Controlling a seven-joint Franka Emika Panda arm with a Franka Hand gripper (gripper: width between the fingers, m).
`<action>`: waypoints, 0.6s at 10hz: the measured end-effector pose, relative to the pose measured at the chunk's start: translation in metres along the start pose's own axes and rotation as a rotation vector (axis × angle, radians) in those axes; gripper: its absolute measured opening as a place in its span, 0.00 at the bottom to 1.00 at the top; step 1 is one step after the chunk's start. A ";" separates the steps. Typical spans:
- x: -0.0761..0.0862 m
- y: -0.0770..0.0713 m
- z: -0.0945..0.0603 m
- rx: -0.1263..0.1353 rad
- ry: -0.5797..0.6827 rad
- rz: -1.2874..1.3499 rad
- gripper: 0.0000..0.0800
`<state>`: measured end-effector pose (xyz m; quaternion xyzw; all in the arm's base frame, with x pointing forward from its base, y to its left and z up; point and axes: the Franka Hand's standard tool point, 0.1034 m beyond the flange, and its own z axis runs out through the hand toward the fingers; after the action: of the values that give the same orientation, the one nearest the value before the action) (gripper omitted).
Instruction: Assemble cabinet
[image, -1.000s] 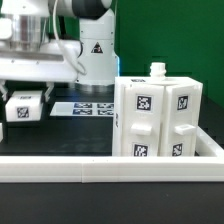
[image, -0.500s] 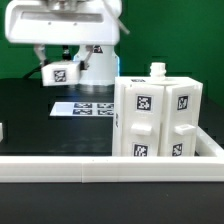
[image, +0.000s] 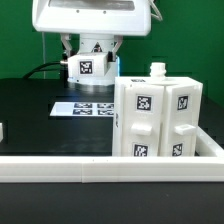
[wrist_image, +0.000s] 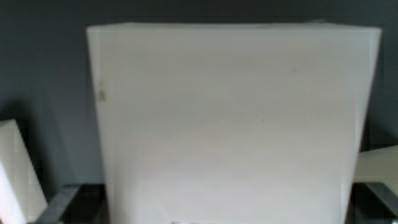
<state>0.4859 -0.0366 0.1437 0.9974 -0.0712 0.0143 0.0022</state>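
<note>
The cabinet (image: 155, 115) is a tall white box with black-and-white tags, standing on the black table at the exterior view's right, with a small white knob (image: 157, 69) on its top. My gripper (image: 90, 60) hangs in the air to the left of the cabinet's top and apart from it. It is shut on a white tagged part (image: 88, 68). In the wrist view this white part (wrist_image: 214, 110) fills most of the picture, and dark fingers (wrist_image: 63, 205) press on both of its sides around the gripper (wrist_image: 214, 208).
The marker board (image: 85, 107) lies flat on the table below the held part. A white rail (image: 100, 168) runs along the front of the table. A small white piece (image: 2, 130) shows at the exterior view's left edge. The robot base (image: 103, 42) stands behind.
My gripper has carried the white tagged part up from low at the exterior view's left and rightward, toward the cabinet's top. The cabinet has not moved.
</note>
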 end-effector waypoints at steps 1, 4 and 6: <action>0.000 0.000 0.000 0.000 0.000 0.000 0.70; 0.002 -0.010 -0.007 0.001 -0.029 0.021 0.70; 0.020 -0.033 -0.027 0.006 -0.026 0.055 0.70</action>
<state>0.5096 -0.0071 0.1711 0.9951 -0.0985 0.0018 -0.0019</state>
